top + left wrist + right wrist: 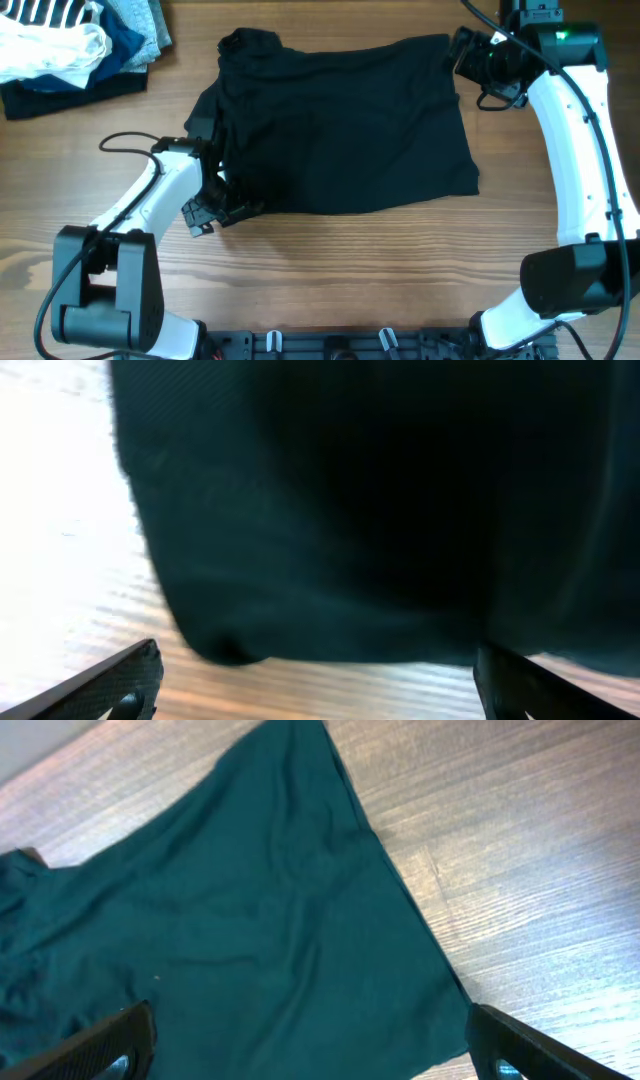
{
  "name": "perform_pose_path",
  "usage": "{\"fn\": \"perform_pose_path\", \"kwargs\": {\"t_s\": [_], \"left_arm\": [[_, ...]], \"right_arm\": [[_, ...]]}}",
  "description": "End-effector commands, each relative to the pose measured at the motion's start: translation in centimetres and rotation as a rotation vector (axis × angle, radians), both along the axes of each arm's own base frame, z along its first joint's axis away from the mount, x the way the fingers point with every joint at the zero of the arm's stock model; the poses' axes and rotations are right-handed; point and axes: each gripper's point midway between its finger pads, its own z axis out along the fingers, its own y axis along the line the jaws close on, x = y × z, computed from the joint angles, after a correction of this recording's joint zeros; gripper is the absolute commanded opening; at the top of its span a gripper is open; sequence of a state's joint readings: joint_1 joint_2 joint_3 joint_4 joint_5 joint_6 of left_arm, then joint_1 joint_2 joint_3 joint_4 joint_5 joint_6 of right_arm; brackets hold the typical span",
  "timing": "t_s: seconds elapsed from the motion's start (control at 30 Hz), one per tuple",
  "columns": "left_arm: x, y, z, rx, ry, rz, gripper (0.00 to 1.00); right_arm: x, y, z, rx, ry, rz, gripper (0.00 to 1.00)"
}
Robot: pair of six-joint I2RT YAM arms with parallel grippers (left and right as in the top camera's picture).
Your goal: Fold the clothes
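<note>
overhead | black garment spread on table | mixed heap apart

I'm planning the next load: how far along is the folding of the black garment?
Early. Done: the garment lies spread mostly flat on the table, bunched on the left arm's side. In hand: both grippers are open, holding nothing; the left gripper is at its near edge, the right gripper high above a far corner, probably about to grasp. Left: all the folds; none shows cleanly yet.
</note>
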State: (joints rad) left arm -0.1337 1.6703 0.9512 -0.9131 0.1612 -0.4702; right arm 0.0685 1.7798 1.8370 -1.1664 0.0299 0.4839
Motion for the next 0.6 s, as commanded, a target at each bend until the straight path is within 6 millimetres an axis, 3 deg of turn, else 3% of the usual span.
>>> {"fn": "perform_pose_path", "kwargs": {"t_s": [0.0,0.13,0.23,0.3,0.43,0.57], "left_arm": [[0.1,-0.5,-0.8,-0.031,-0.017,0.027,0.98],[-0.1,-0.4,-1.5,-0.031,-0.024,0.037,0.91],[0.0,-0.4,-1.6,-0.032,-0.028,0.037,0.78],[0.1,-0.4,-1.6,-0.032,-0.031,0.036,0.59],[0.1,-0.5,-1.5,-0.033,-0.033,0.036,0.04],[0.8,-0.9,-0.3,-0.061,-0.059,0.036,0.04]], "right_arm": [[-0.4,0.0,-1.0,-0.006,0.024,0.012,1.0],[-0.6,0.0,-1.7,-0.008,0.042,0.012,1.0],[-0.6,0.0,-1.9,-0.008,0.043,0.012,1.0],[-0.6,0.0,-1.9,-0.008,0.042,0.013,0.99],[-0.8,0.0,-2.0,-0.008,0.052,0.012,0.99],[-0.9,-0.1,-2.1,-0.008,0.058,0.012,0.99]]}}
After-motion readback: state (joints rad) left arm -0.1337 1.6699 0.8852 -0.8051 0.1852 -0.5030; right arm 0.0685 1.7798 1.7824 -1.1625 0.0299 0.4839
